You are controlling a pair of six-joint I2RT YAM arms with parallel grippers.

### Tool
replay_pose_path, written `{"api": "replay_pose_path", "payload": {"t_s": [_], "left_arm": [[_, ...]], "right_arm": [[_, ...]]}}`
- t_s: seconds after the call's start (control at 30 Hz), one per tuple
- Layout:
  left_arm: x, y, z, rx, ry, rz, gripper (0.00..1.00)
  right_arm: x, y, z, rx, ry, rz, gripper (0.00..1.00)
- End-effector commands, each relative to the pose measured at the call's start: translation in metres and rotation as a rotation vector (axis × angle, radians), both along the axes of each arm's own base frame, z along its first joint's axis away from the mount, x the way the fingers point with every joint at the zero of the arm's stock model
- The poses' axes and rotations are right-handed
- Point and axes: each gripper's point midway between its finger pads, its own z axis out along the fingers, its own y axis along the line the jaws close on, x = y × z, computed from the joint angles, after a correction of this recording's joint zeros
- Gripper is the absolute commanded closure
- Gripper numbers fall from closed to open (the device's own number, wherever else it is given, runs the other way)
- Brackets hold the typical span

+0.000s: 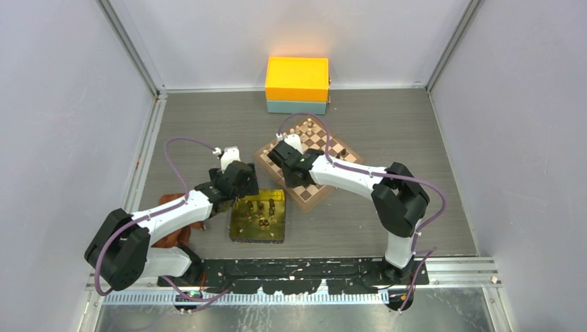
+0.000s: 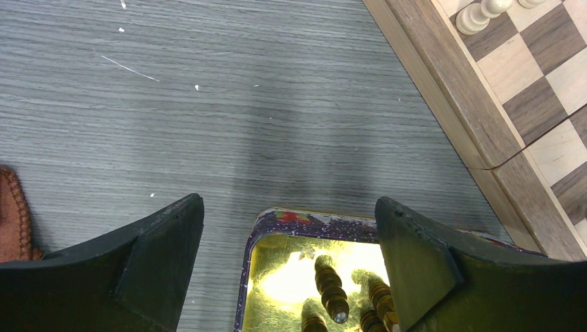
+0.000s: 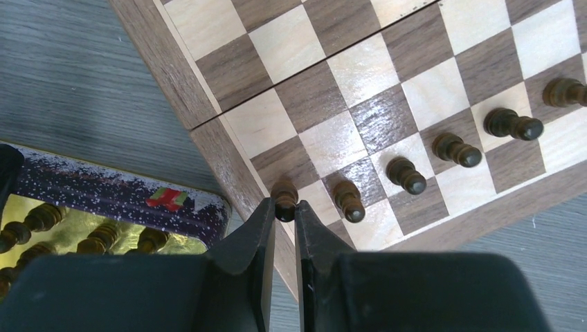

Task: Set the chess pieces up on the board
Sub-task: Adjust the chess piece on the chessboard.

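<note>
Bottom centre, my right claw (image 3: pixel 284 211) pinches a dark pawn (image 3: pixel 284 189) at the board (image 3: pixel 208 149) edge. Five more stand alongside, but the tray (image 3: pixel 104 190) holds plenty.

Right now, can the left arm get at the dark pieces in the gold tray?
Probably yes. The left end effector hangs open just above the tray's far rim, the dark pieces lying right below between its fingers. Nothing covers them; the right arm is over the board.

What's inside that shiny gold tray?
Several dark-brown chess pieces lie loose in the gold tray. The open left gripper above it hides part, so a full count is impossible.
</note>
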Motion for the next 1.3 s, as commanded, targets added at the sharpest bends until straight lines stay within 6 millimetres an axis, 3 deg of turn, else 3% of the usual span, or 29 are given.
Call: {"api": "replay_pose_path", "payload": {"t_s": [0.0,0.73,1.03,1.27], "left_arm": [[0.009,-0.003,0.014,-0.028,-0.057,0.024,0.06],[0.011,-0.006,0.015,-0.025,-0.053,0.017,0.06],[0.01,-0.004,0.015,-0.024,-0.052,0.019,0.06],[0.009,-0.004,0.013,-0.025,-0.049,0.021,0.06]], "right_arm": [[0.002,-0.004,0.029,0.038,-0.067,-0.018,0.93],[-0.005,-0.011,0.021,0.035,-0.05,-0.028,0.91],[-0.006,-0.011,0.017,0.032,-0.042,-0.029,0.76],[-0.006,-0.011,0.019,0.036,-0.043,-0.031,0.71]]}}
